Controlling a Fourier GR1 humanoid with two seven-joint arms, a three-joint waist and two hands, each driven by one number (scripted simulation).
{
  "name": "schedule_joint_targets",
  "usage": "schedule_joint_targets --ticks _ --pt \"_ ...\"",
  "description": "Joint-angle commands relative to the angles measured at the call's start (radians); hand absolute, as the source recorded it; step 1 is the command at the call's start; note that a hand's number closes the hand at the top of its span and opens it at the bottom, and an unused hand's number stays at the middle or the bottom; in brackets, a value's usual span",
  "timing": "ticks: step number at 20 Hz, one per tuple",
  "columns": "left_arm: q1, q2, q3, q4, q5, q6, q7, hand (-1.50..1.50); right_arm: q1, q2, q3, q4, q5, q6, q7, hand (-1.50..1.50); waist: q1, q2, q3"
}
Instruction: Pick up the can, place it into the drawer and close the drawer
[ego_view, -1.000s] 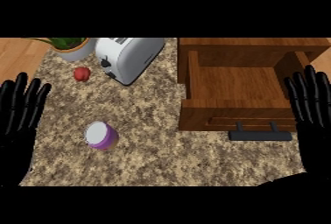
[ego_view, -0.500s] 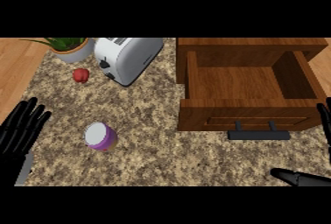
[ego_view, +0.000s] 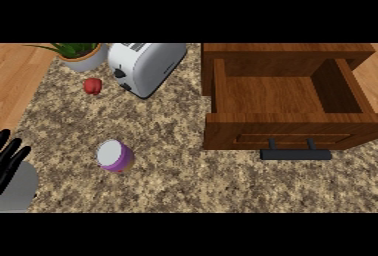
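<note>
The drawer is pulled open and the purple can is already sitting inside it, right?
Not quite. The drawer is pulled open, but the head view shows nothing inside it. The purple can still stands on the counter, off to the drawer's left, with the left hand at the view's left edge.
</note>
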Motion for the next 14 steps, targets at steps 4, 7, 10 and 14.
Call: schedule_joint_targets --ticks 4,7,10,14 --pt "0.018 -0.038 0.076 0.019 0.116 -0.001 0.060 -1.50 0.010 -0.039 -0.102 0.023 -0.095 0.074 -0.001 -1.50 0.000 0.001 0.000" --pt "0.005 -0.032 0.108 -0.012 0.218 0.037 0.153 -1.50 0.079 0.055 -0.021 0.036 0.010 0.074 -0.096 -1.50 -0.001 0.001 0.000" --pt "-0.057 -0.056 0.070 0.067 0.193 0.046 0.144 -1.50 0.150 0.048 -0.080 -0.046 -0.081 0.127 -0.085 -1.50 -0.010 0.000 0.000" --pt "-0.126 -0.041 0.098 0.122 0.242 0.069 0.196 -1.50 0.074 -0.021 -0.169 0.039 -0.154 0.166 -0.047 -1.50 -0.005 0.002 0.000"
